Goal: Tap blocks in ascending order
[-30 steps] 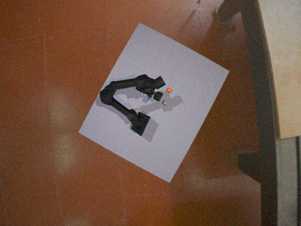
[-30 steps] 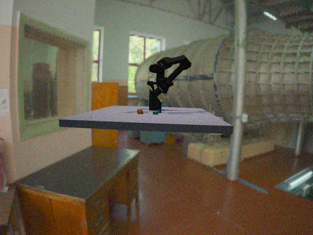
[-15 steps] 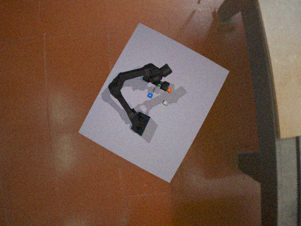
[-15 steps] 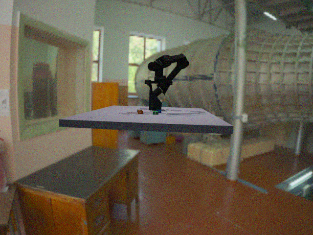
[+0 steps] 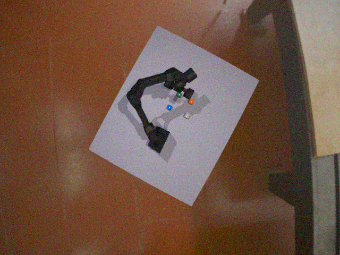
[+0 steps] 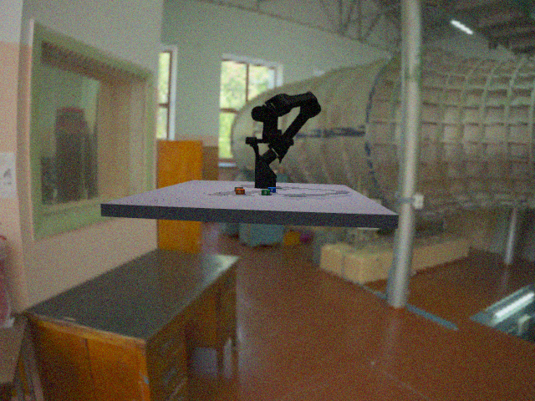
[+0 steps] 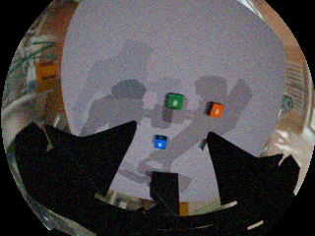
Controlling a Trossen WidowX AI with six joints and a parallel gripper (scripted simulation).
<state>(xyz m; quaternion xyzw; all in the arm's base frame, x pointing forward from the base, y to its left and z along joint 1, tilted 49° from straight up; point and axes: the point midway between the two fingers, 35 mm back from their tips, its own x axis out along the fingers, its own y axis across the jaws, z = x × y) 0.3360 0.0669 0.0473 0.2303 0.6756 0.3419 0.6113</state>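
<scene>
A green block lies on the table near the gripper in the top view. An orange block lies to its right. A blue block lies nearer the arm's base. A pale grey block is mostly hidden by the right finger in the wrist view. The printed digits are too blurred to read surely. My gripper is open and empty, high above the table, with the green block ahead of its tips in the wrist view.
The light table top bears the arm's base, on the side of the blue and grey blocks away from the green one. Arm shadows cross the table around the blocks. A dark-topped desk stands below, apart from the table.
</scene>
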